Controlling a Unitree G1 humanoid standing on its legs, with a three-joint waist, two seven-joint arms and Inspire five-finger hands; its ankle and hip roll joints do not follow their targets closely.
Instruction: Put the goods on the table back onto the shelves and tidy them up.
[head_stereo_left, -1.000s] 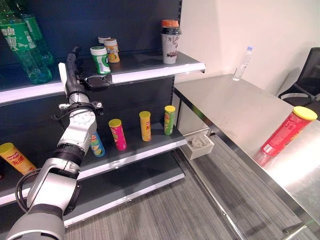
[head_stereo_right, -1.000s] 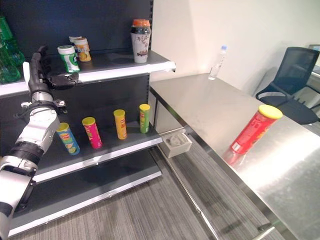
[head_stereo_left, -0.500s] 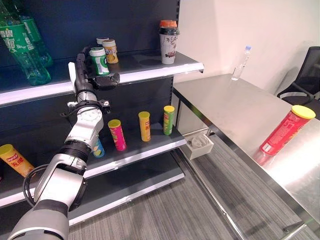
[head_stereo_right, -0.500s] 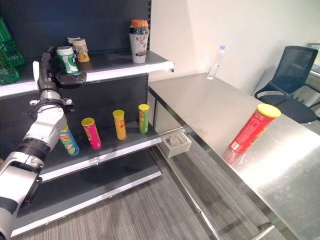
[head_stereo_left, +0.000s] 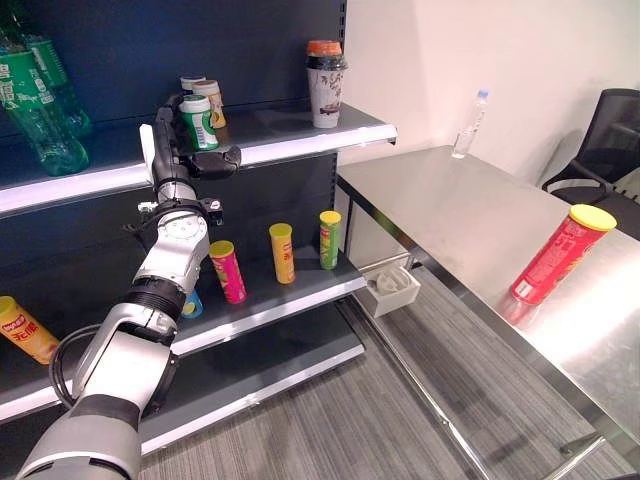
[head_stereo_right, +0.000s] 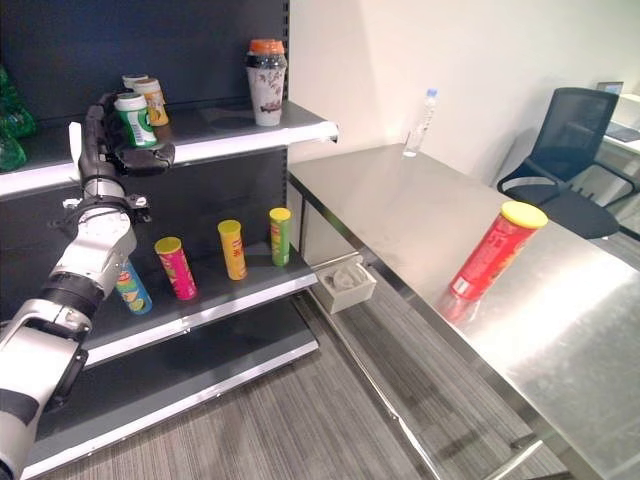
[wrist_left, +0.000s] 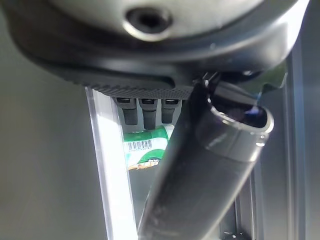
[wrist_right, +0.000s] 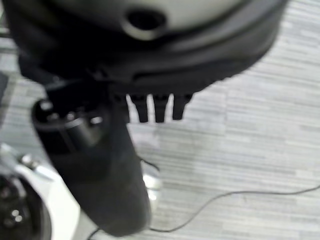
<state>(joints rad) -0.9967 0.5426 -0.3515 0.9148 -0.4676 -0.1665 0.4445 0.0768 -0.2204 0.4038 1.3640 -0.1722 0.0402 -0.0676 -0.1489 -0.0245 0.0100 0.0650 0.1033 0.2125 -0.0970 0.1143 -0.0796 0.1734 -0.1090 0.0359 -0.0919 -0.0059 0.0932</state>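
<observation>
The left hand (head_stereo_left: 178, 150) is up at the top shelf (head_stereo_left: 300, 140) with the green can (head_stereo_left: 199, 122) sitting between the straight fingers (head_stereo_left: 166, 118) and the thumb (head_stereo_left: 215, 160). The fingers stand just behind the can and the thumb sticks out in front of it, so the hand looks open around it, not clamped; can't tell if it touches. The can stands upright on the shelf. Right behind it are 2 more cans, an orange can (head_stereo_left: 212, 97) and another one tucked behind. A tall cup (head_stereo_left: 324, 69) stands further along the same shelf. A red tube (head_stereo_left: 558, 253) stands upright on the table (head_stereo_left: 450, 210). The right hand (wrist_right: 95, 165) hangs over the floor, fingers relaxed. Compared to 1 second ago, the hand has moved in from beside the can to around it.
</observation>
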